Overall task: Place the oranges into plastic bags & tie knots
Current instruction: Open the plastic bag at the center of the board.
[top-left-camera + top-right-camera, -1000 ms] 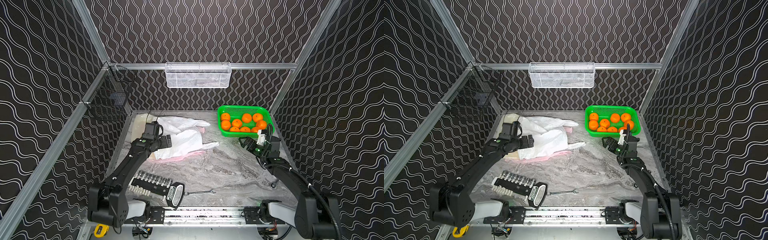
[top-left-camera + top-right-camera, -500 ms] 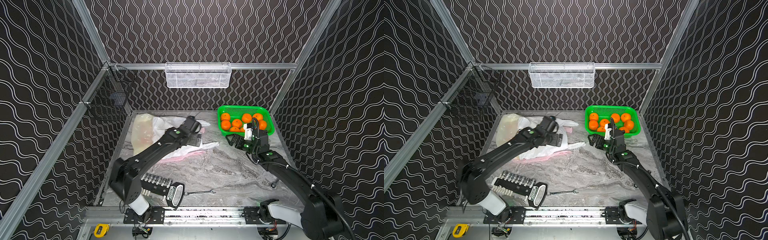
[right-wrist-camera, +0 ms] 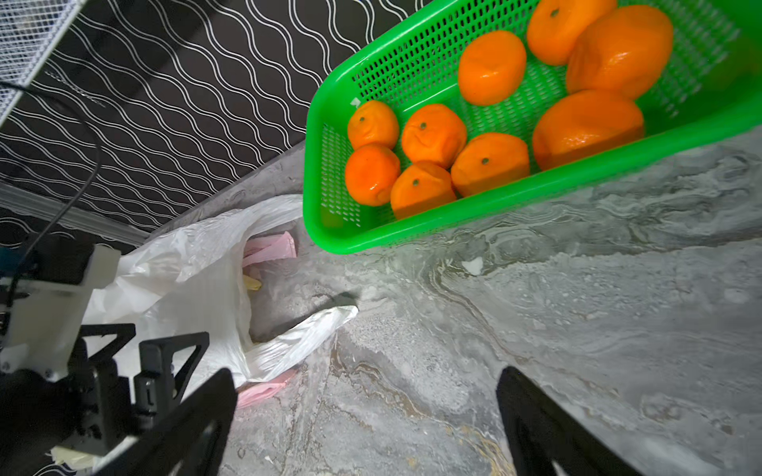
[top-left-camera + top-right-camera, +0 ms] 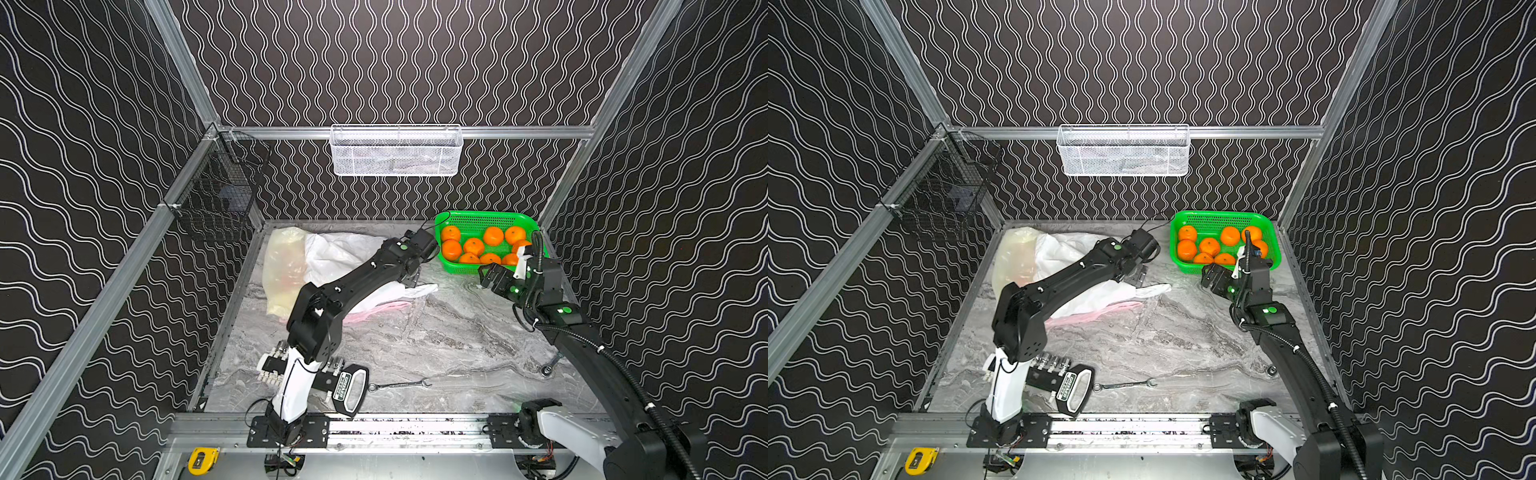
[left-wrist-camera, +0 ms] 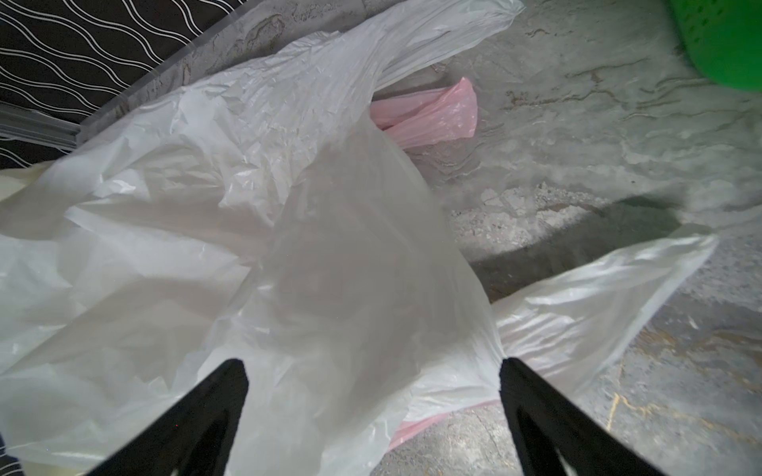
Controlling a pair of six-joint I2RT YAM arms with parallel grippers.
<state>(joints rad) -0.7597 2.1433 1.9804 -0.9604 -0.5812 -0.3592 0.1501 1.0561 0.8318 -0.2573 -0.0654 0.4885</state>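
Your left gripper is spread wide and empty right over the white bag. Your right gripper is spread empty too, with the oranges just ahead.

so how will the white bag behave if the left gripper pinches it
Likely floppy: the white bag lies crumpled in loose folds, so it should drape rather than hold shape. Probably very light: the film looks thin and translucent. The pink bag lies under it, so a pinch by the left gripper might catch both layers.

left arm black, white base link | right arm — ribbed black cable | right claw black
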